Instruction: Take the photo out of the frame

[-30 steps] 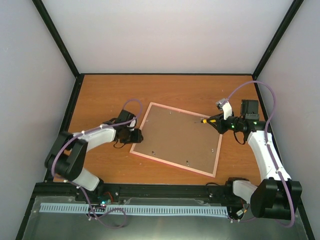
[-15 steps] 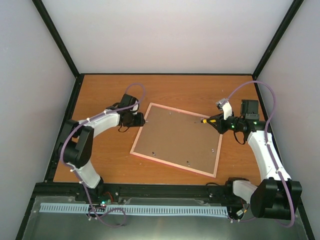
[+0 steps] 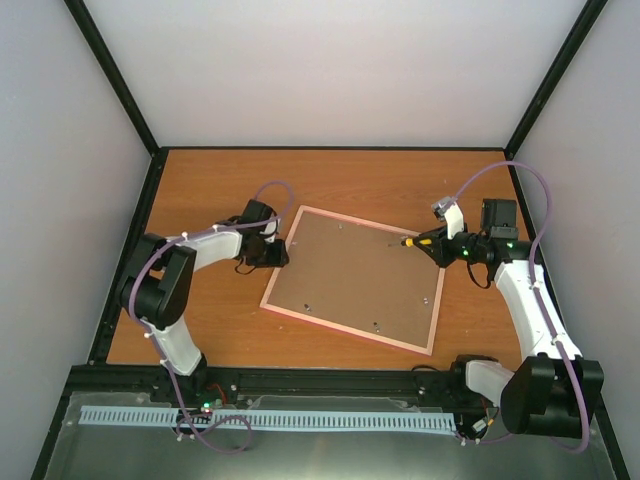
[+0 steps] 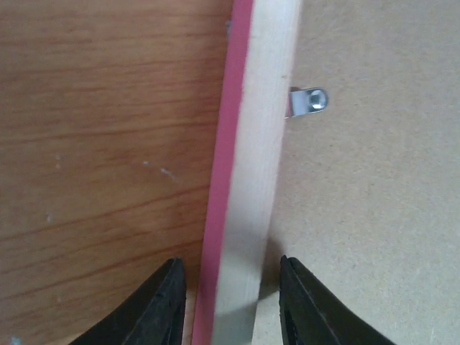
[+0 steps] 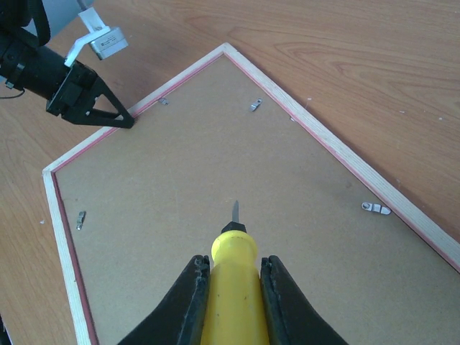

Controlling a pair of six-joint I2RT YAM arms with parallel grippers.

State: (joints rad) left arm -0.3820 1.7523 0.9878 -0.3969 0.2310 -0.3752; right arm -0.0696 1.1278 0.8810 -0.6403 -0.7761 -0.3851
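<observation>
Pink-edged and face down, the frame (image 3: 346, 329) lies at a slant on the wooden table (image 3: 220, 190), its plain brown backing board (image 3: 355, 275) turned upward and filling the whole of its back. Of the photo nothing shows; whatever sits beneath the board is hidden from every view

At the frame's left side, about midway along, the left gripper (image 4: 228, 260) straddles the pale wooden rail: one finger stands outside over the table, the other inside over the backing board, the jaws apart with a thin gap on each side of the rail. Just ahead of it a small metal turn clip (image 4: 309, 100) reaches from the rail onto the board

Over the frame's right part the right gripper (image 5: 233, 260) is clamped tight on the yellow handle of a screwdriver (image 5: 231, 287), whose short blade points out over the board, aimed toward the far left corner. From the wrist view the blade's tip sits above bare board, well apart from the clips along the rails; whether it touches the surface cannot be told
</observation>
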